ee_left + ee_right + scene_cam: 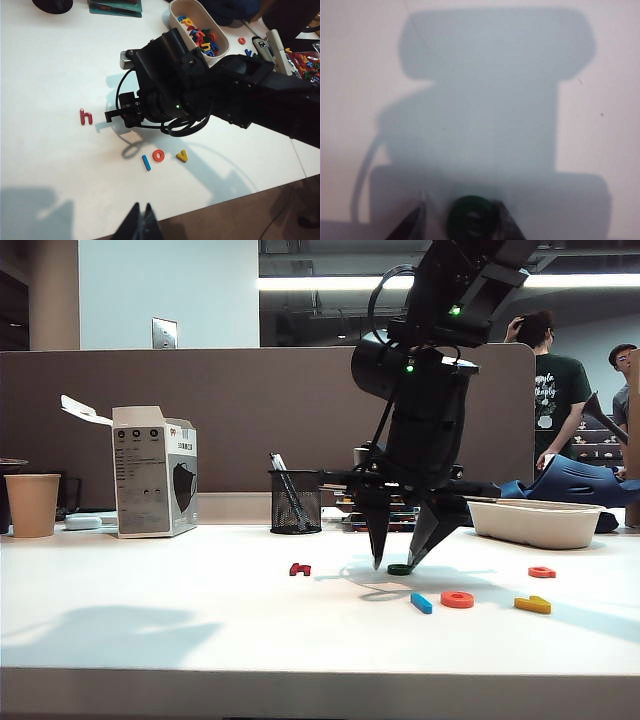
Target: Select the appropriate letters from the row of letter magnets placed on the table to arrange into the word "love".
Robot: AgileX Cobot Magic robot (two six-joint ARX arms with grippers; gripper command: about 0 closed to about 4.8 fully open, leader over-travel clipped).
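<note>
On the table (pixel 150 640), the blue bar (pixel 421 603), orange ring (pixel 457 599) and yellow piece (pixel 533 605) already line up. The green letter (pixel 400 569) lies behind them — the right gripper (pixel 400 560) straddles it, jaws open. The left gripper (pixel 141 225) is mostly cropped — shut, seemingly.

1. My exterior cam sits low at the front edge of the table (pixel 200 640), looking level across it toward the partition.
2. Left wrist cam is up high, looking down on the table (pixel 50 75), well clear of it.
3. Right wrist cam is right down at the surface, looking between the right gripper (pixel 462 217) fingertips.
4. All three catch that arm's spot; the first two share the blue bar (pixel 421 603) (pixel 146 162).
</note>
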